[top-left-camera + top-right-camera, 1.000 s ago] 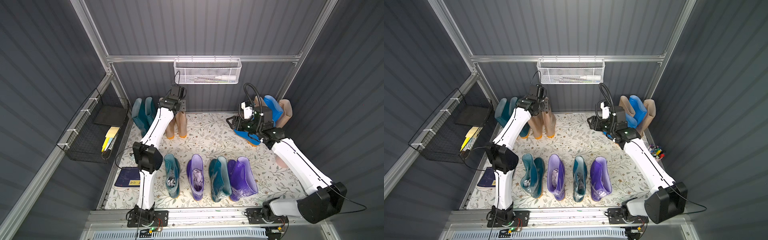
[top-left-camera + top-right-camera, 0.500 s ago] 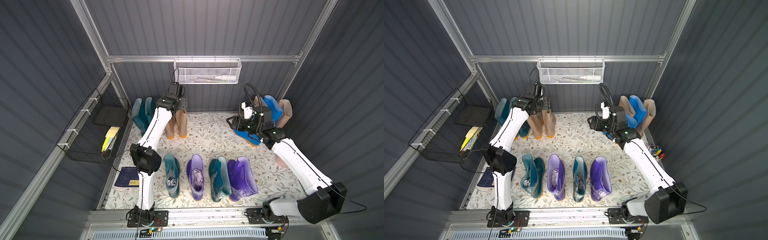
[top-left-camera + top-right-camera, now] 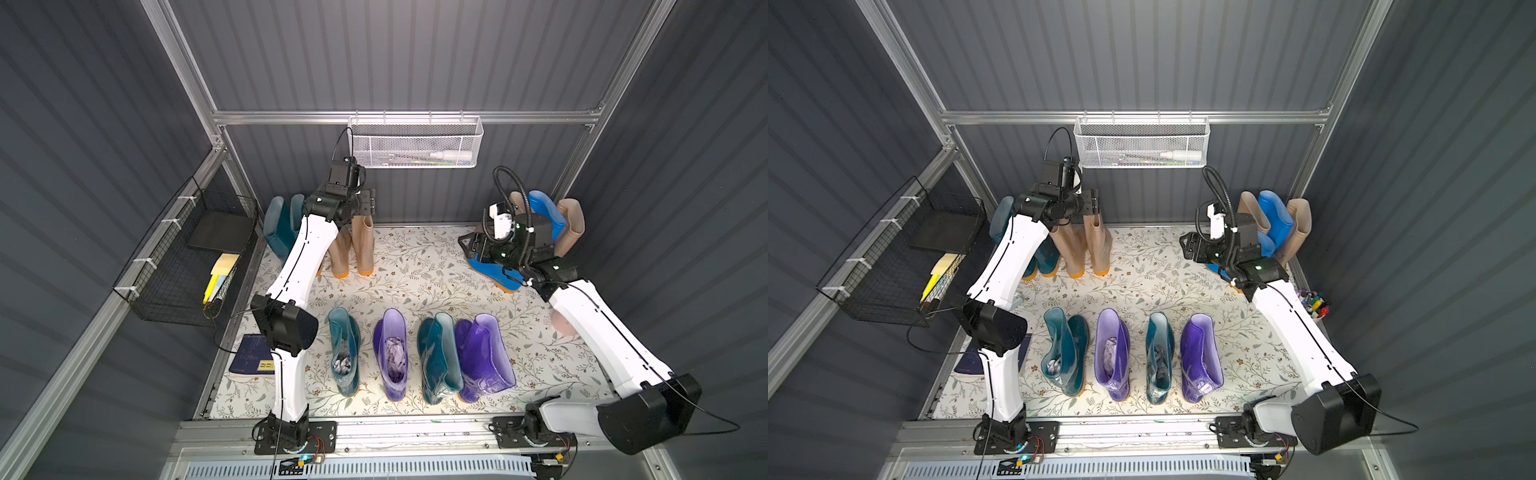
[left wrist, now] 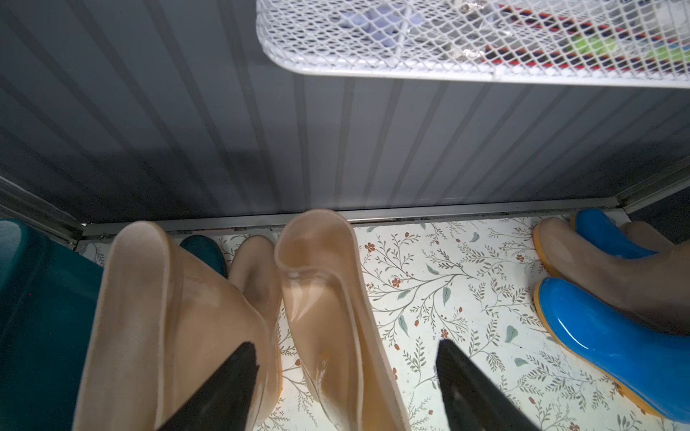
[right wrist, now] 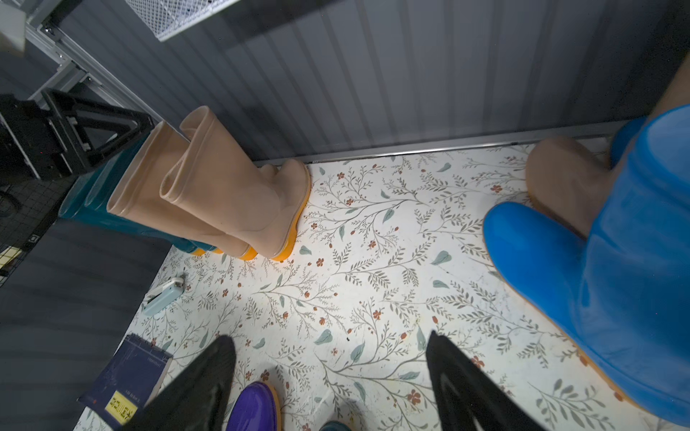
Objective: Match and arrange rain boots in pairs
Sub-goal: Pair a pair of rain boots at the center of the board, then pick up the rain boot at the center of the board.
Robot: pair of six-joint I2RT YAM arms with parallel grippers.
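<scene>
Both grippers have shifted a little since a second ago; boots haven't budged. Beige pair stands upright at the back wall, teal pair tucked in the corner beside it. Left gripper hangs over the beige tops, fingers spread, pinching nothing. Right gripper is spread as well, over bare floral mat, bright blue boot just beside it. Along the near edge: teal boot, purple boot, second teal boot, second purple boot, unmatched. A broad strip of bare mat runs between both rows.
</scene>
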